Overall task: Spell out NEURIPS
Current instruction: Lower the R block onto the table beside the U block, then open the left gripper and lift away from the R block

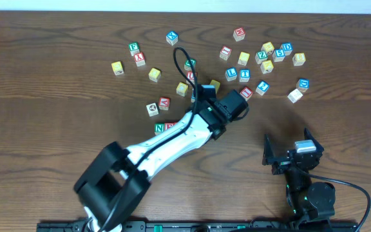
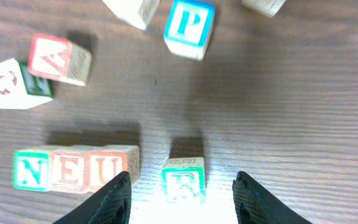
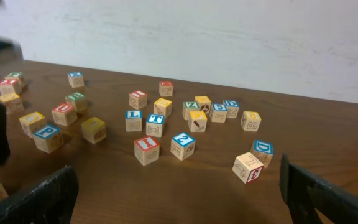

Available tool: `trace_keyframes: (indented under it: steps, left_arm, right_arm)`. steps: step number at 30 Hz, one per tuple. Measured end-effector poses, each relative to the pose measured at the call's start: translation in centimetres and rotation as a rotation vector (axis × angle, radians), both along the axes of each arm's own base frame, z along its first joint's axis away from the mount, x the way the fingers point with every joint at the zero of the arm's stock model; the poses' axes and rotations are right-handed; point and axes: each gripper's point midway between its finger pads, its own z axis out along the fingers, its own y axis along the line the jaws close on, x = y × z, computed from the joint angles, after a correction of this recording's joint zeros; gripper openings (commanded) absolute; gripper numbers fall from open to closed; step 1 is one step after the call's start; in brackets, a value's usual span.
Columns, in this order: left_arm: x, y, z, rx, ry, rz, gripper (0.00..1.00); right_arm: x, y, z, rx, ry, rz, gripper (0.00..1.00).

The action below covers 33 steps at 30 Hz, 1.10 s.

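Note:
In the left wrist view the cubes N [image 2: 31,171], E [image 2: 70,170] and U [image 2: 110,167] stand touching in a row. The green R cube [image 2: 183,180] rests on the table just right of U, a small gap away. My left gripper [image 2: 182,202] is open around R, with a gap on each side of the cube. A blue P cube [image 2: 189,25] lies farther back. From overhead, N [image 1: 159,128] and E [image 1: 169,127] show beside the left arm [image 1: 172,138], which hides U and R. My right gripper [image 1: 288,151] hangs open and empty near the front right.
Many loose letter cubes are scattered across the far half of the table [image 1: 44,129], densest at the back right [image 1: 266,58]. A red A cube [image 2: 59,57] and a white cube [image 2: 14,84] lie just behind the row. A red 3 cube [image 3: 249,168] sits nearest the right gripper [image 3: 179,205].

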Motion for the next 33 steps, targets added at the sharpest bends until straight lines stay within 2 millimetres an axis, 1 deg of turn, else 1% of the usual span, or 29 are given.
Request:
trace_keyframes:
  steps: [4,5,6,8,14,15,20,22,26,33]
  left_arm:
    - [0.1,0.0,2.2,-0.032,-0.039,-0.012,0.53]
    - [0.1,0.0,2.6,-0.037,-0.044,-0.013,0.53]
    - [0.0,0.1,2.9,-0.038,-0.045,-0.014,0.56]
    - [-0.2,0.4,3.3,-0.037,-0.044,-0.015,0.57]
    - [-1.0,0.7,3.4,-0.032,-0.012,-0.025,0.58]
    - [-1.1,0.6,3.3,-0.034,-0.004,-0.028,0.64]
    - [-1.3,0.5,3.2,-0.039,0.007,-0.040,0.78]
    - [-1.3,0.4,3.2,-0.041,0.011,-0.044,0.81]
    - [-1.4,0.1,3.1,-0.048,0.019,-0.070,0.91]
    - [-1.4,-1.5,3.2,-0.094,0.027,-0.148,0.93]
  right_arm:
    - [0.0,0.0,0.0,0.000,0.000,0.000,0.99]
    - [0.0,0.0,0.0,0.000,0.000,0.000,0.99]
    - [0.0,0.0,0.0,0.000,0.000,0.000,0.99]
    - [0.0,0.0,0.0,0.000,0.000,0.000,0.99]
    - [0.0,0.0,0.0,0.000,0.000,0.000,0.99]
    - [0.0,0.0,0.0,0.000,0.000,0.000,0.99]
    - [0.0,0.0,0.0,0.000,0.000,0.000,0.99]
    - [0.0,0.0,0.0,0.000,0.000,0.000,0.99]
    - [0.0,0.0,0.0,0.000,0.000,0.000,0.99]
    - [0.0,0.0,0.0,0.000,0.000,0.000,0.99]
